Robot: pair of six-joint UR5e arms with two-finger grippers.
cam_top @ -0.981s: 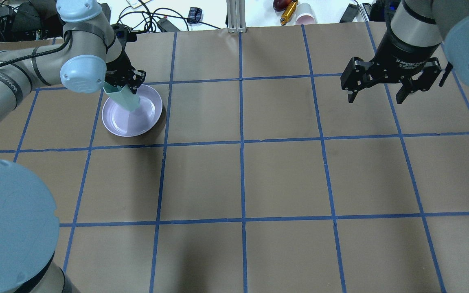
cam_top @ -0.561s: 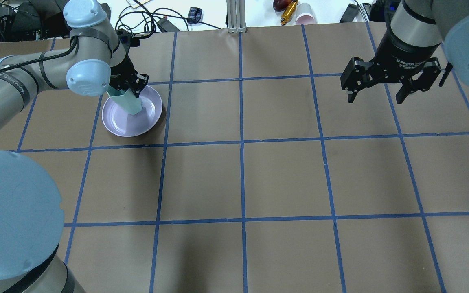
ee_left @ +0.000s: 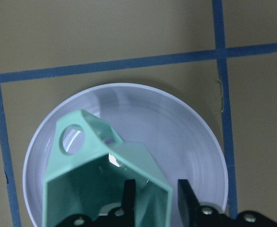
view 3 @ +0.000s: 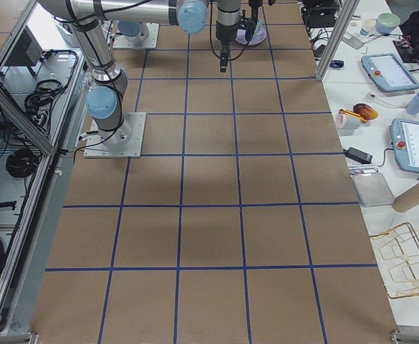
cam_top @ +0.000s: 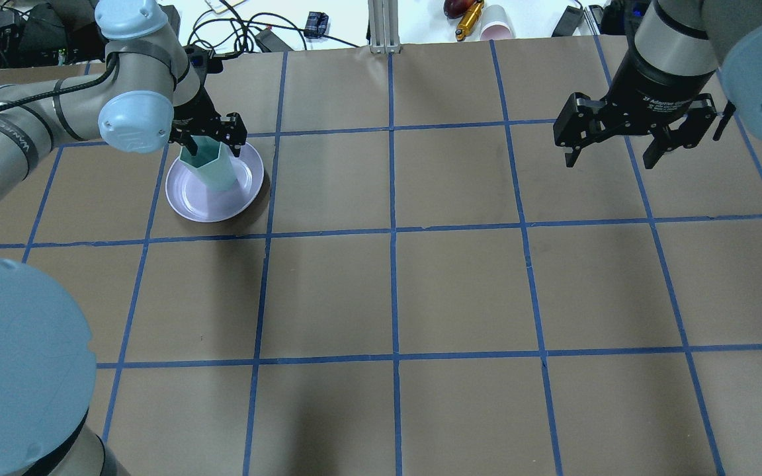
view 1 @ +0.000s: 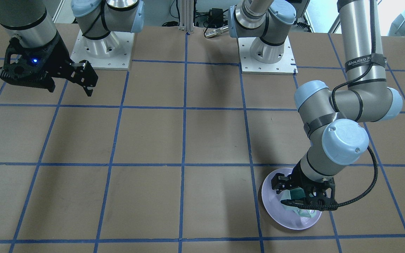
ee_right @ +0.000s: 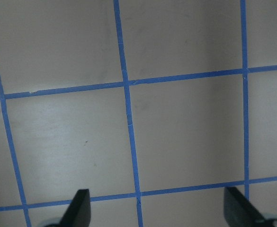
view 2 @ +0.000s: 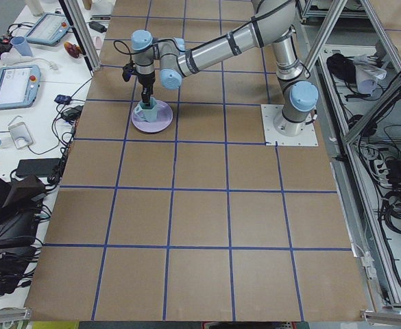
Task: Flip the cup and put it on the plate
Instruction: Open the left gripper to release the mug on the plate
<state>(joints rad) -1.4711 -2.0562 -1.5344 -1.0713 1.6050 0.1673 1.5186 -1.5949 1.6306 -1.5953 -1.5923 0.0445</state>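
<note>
The mint-green cup [cam_top: 209, 165] stands upright, mouth up, on the lavender plate [cam_top: 186, 201] at the table's far left. My left gripper [cam_top: 212, 142] is above it and opening around the cup's rim wall. In the left wrist view one finger [ee_left: 129, 198] is inside the cup [ee_left: 105, 175] and the other is outside, with the plate [ee_left: 190, 142] below. The cup's handle [ee_left: 72, 139] points away from the fingers. In the front-facing view the gripper [view 1: 302, 198] hides most of the cup [view 1: 296, 192] on the plate [view 1: 276, 207]. My right gripper [cam_top: 612, 158] is open and empty, high over the far right.
The brown table [cam_top: 394, 291] is marked with a blue tape grid. Cables, a pink cup [cam_top: 497, 30] and small items lie beyond its far edge. The right wrist view shows only bare paper and tape under the right gripper [ee_right: 157, 208].
My left gripper was shut on the cup and is now opening to let it go on the plate. The right arm has not moved.
</note>
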